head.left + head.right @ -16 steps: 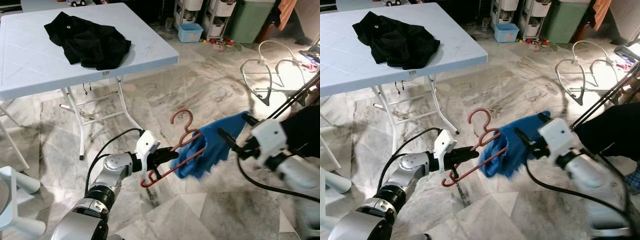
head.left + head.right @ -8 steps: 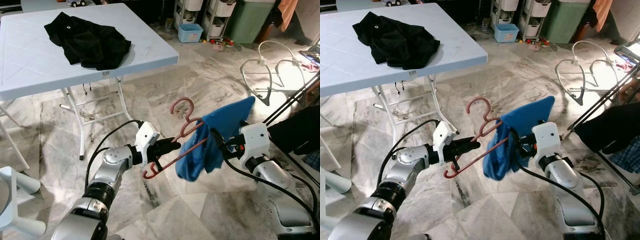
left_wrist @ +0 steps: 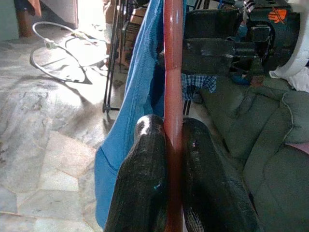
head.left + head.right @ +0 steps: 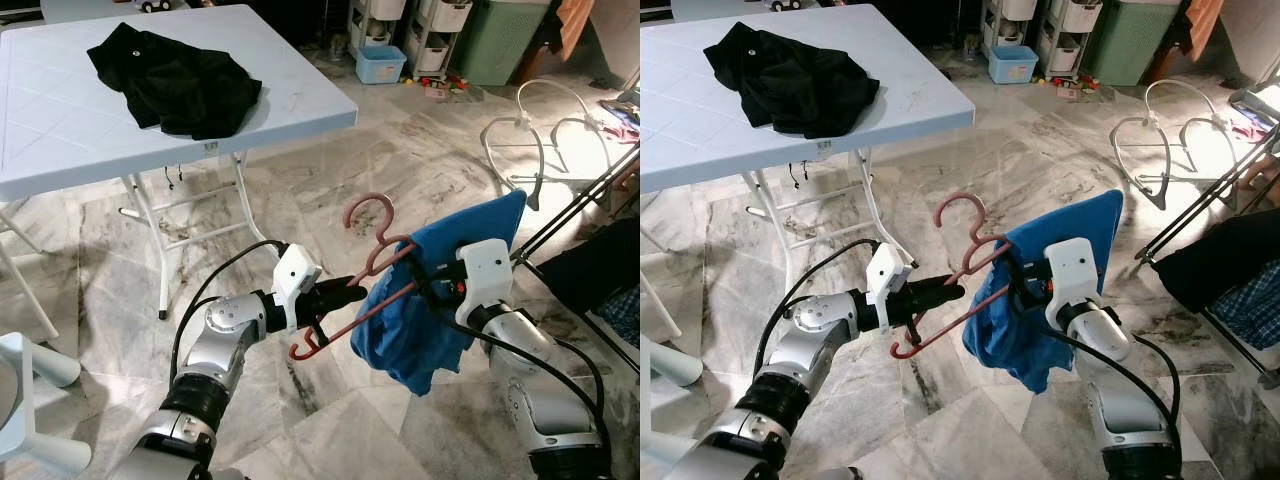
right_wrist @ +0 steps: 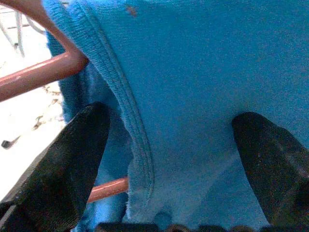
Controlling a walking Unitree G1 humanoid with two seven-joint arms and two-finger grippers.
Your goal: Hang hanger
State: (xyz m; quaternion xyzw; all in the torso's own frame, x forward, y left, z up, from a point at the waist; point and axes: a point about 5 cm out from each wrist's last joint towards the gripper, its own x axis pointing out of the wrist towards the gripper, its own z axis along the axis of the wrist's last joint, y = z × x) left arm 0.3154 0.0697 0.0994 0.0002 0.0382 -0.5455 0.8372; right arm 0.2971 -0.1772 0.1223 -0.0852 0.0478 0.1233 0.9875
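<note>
Hanger pinched steady by left end effector; right end effector, spread, feeds blue shirt on.

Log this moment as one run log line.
left gripper: shut on red hanger | right gripper: open, fingers around blue shirt | shirt partly on hanger | not hung yet

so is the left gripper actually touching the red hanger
Touching. In the left wrist view the hanger bar runs between the left gripper's two black fingers, pressed against both with no gap.
</note>
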